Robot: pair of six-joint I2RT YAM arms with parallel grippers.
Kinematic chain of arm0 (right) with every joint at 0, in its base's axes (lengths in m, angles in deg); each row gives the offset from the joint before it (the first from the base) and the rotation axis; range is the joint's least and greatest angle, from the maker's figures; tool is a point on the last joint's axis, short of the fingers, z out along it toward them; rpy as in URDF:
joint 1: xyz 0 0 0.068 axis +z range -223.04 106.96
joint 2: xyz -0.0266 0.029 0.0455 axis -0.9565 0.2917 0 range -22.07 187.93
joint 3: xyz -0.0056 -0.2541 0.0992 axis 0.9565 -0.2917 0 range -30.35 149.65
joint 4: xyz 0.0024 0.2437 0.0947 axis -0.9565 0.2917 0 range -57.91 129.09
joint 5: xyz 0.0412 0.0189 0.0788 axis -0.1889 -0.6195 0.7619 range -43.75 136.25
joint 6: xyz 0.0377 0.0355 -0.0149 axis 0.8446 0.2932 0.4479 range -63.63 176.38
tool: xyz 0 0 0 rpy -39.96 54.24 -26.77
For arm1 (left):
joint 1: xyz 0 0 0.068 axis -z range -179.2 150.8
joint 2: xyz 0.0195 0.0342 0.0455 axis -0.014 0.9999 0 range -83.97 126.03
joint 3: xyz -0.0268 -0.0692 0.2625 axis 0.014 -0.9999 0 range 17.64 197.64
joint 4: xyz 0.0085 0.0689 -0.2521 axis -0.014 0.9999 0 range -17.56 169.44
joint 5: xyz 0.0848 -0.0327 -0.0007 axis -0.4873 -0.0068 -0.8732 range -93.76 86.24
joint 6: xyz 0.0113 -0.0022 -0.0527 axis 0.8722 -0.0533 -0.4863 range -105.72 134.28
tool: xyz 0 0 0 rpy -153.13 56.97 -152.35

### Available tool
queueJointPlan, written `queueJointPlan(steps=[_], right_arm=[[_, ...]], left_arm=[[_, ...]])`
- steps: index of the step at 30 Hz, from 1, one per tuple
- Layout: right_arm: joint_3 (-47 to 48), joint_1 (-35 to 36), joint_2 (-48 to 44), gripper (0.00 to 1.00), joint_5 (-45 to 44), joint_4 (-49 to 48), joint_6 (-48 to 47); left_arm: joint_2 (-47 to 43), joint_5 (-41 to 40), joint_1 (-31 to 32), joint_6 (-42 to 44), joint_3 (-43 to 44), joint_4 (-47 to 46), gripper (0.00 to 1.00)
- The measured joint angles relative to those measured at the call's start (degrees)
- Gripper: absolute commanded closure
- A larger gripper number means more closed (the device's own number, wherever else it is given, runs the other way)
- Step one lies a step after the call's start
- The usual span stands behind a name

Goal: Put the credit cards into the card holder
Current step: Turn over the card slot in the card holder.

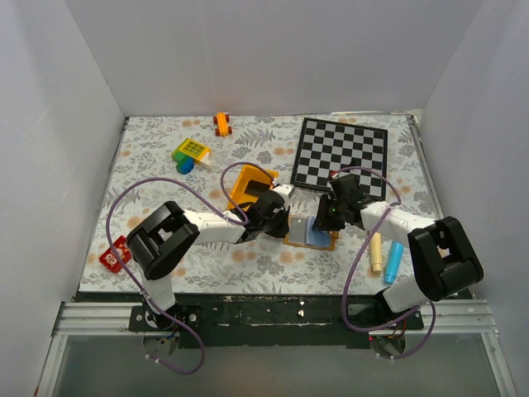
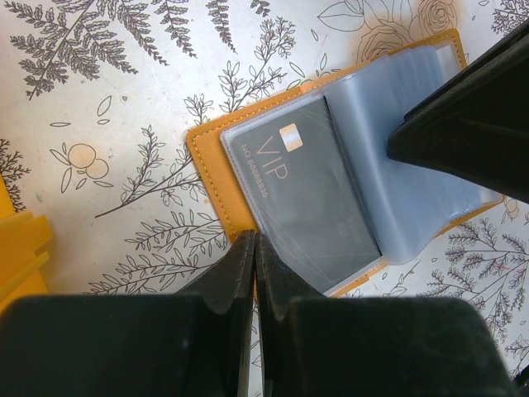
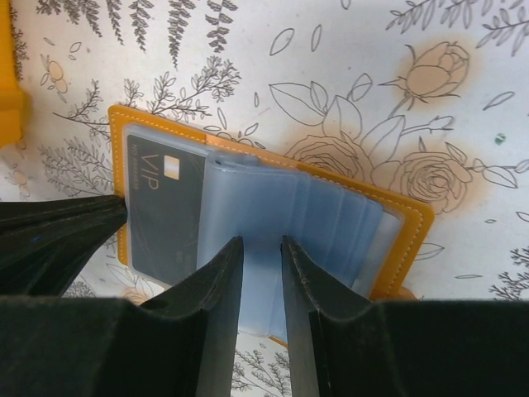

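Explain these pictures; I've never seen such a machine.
Two robot arms are bolted at a table's near edge. One picture looks down from above; the other two come from cameras on the wrists, each showing its own black fingers at the bottom. On the flowered table lie an open tan leather-like card holder with a black VIP card in a clear sleeve, a black-and-white chequered board, a yellow plastic bin and small toys. The left gripper is shut, its tips at the holder's edge; the right gripper stands slightly open over the sleeves. The left one seems to be pinching that edge; the right one holds nothing.
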Motion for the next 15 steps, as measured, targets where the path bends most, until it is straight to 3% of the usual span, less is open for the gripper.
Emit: queueJointPlan(steps=[15], right_arm=[[0.31, -0.48, 3.15, 0.66, 7.8, -4.66, 0.22]], left_arm=[[0.02, 0.0, 0.0, 0.0, 0.02, 0.02, 1.0]])
